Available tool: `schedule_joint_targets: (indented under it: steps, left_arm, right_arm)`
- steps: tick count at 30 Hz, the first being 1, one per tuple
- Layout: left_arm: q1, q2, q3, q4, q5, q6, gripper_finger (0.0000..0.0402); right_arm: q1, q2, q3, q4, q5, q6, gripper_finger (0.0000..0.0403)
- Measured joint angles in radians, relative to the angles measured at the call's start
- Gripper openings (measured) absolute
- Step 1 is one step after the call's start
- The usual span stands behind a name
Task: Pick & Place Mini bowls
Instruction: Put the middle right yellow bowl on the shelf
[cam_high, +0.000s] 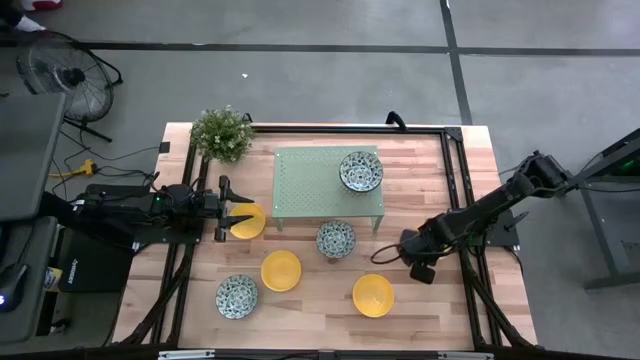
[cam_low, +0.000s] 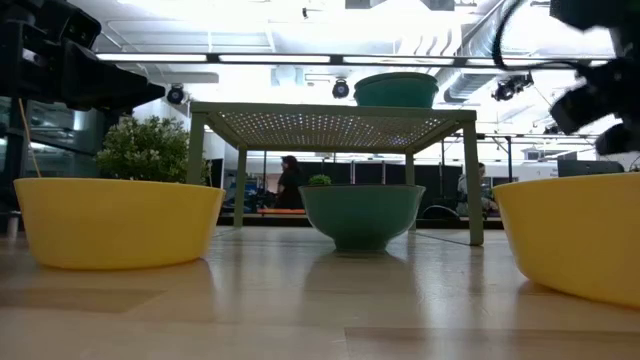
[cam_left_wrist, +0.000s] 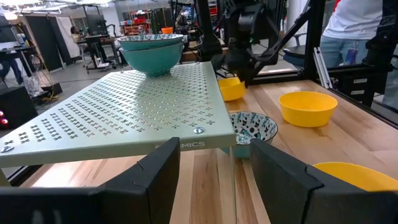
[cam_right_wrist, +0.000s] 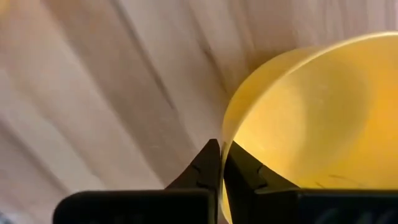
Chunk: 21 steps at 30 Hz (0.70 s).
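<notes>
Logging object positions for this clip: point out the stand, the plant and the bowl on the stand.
stand (cam_high: 305, 185), high view, bare perforated top.
plant (cam_high: 222, 133), high view, middle of the leaves.
bowl on the stand (cam_high: 360, 171), high view, patterned inside.

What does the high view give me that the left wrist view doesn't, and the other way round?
Only the high view shows the plant, the patterned bowl near the table's front edge, and the left pincer open at a yellow bowl. Only the left wrist view shows that the bowls on the stand are two stacked, plus a person behind. Both show the green stand, the patterned bowl beside it, and the right arm.
</notes>
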Motion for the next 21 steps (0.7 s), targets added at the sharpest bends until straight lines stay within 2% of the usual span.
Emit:
schedule_joint_targets:
  steps: [6,14,21]
  left_arm:
    - [0.0,0.0,0.0,0.0,0.0,0.0,0.0191]
    - [0.0,0.0,0.0,0.0,0.0,0.0,0.0191]
    - [0.0,0.0,0.0,0.0,0.0,0.0,0.0191]
  right_arm:
    - [0.037,0.0,0.121,-0.006,0.023,-0.045,0.0001]
    - [0.105,0.0,0.3,-0.064,0.051,-0.203,0.0001]
    - [0.124,0.0,0.378,-0.113,0.097,-0.237,0.0]
